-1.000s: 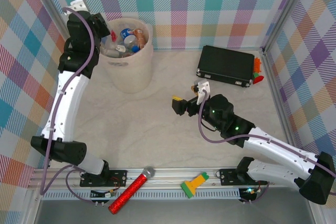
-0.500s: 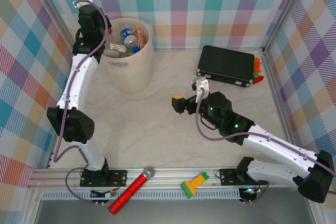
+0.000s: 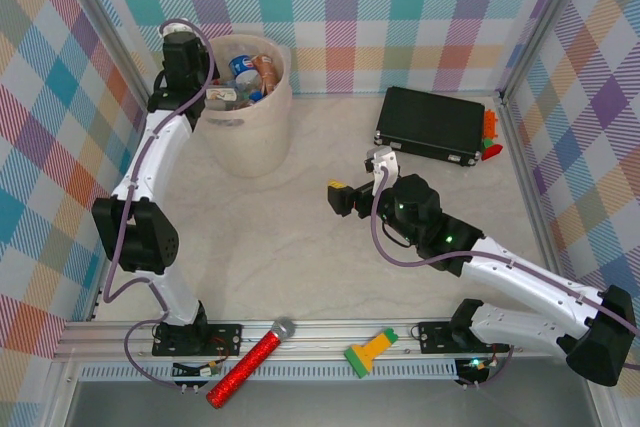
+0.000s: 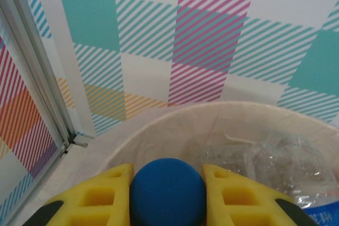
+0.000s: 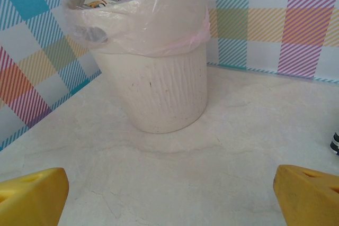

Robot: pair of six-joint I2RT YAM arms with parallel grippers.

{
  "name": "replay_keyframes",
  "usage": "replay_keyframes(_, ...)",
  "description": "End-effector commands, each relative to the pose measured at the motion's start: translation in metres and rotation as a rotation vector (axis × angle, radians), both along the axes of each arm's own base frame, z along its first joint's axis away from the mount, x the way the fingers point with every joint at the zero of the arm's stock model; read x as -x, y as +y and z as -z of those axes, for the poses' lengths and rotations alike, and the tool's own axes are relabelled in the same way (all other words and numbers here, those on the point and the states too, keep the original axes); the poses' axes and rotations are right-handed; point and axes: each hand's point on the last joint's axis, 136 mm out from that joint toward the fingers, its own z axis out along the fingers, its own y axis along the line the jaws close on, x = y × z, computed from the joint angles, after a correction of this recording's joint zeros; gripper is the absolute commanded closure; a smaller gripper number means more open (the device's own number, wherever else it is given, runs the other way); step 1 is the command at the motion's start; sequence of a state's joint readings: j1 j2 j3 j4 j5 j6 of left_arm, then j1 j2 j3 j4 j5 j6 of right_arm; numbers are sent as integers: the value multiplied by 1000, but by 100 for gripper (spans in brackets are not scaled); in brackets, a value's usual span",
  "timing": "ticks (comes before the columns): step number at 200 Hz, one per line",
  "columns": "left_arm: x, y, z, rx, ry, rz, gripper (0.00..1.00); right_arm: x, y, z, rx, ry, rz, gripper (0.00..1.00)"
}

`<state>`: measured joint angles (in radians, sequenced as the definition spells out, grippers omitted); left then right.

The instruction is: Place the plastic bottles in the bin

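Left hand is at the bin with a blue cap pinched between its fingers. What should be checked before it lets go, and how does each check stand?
1. Grip: left hand shut on the blue cap: ok.
2. Cap past the bin rim: cannot tell; it sits right at the near rim.
3. Bin upright: ok.
4. Room inside: bottles piled up to the rim: cannot tell.
5. Other arm: right hand open, empty, well apart from the bin: ok.

One bin [image 3: 250, 137], several bottles [image 3: 243, 65], one black case [image 3: 430, 125], one red microphone [image 3: 248, 364], one green-yellow tool [image 3: 368, 351]
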<state>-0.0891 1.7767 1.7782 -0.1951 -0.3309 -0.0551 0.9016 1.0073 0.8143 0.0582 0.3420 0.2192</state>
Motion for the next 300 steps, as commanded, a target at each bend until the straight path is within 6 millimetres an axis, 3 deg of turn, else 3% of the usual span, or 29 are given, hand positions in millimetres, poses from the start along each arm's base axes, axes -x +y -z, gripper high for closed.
replay_keyframes(1, 9, -4, 6, 22, 26, 40, 81, -5, -3, -10, -4, -21, 23, 1)
replay_keyframes(57, 0, -11, 42, 38, 121, 71, 77, -5, -3, -8, -2, -19, 22, 1)
replay_keyframes(77, -2, -3, 59, 17, 190, 31, 75, -5, -4, -9, -2, -18, 23, 1)
replay_keyframes(87, -4, 4, 57, 25, 196, 3, 76, -5, -4, -8, 2, -15, 25, 1)
replay_keyframes(118, -11, 0, 46, 55, 197, 23, 73, -7, -4, -6, 5, -10, 33, 1)
replay_keyframes(174, -11, -6, 63, 69, 250, 57, 70, -9, -5, -3, 9, -1, 42, 1)
replay_keyframes(187, -9, -4, 60, 65, 249, 46, 70, -9, -5, -3, 10, 2, 42, 1)
replay_keyframes(205, -7, -6, 46, 74, 227, 60, 58, -9, -6, -4, 7, 0, 43, 1)
replay_keyframes(242, 4, -5, 2, 113, 166, 43, 38, -11, -6, -2, 10, 4, 54, 1)
replay_keyframes(257, 11, -8, -17, 138, 132, 60, 36, -13, -7, -2, 11, 5, 61, 1)
replay_keyframes(276, 23, -10, -38, 171, 87, 67, 14, -14, -9, -3, 12, 4, 67, 1)
replay_keyframes(293, 34, -10, -51, 189, 63, 68, 9, -15, -11, -1, 14, 12, 79, 1)
replay_keyframes(300, 39, -9, -55, 197, 53, 67, 0, -15, -12, -1, 15, 12, 85, 1)
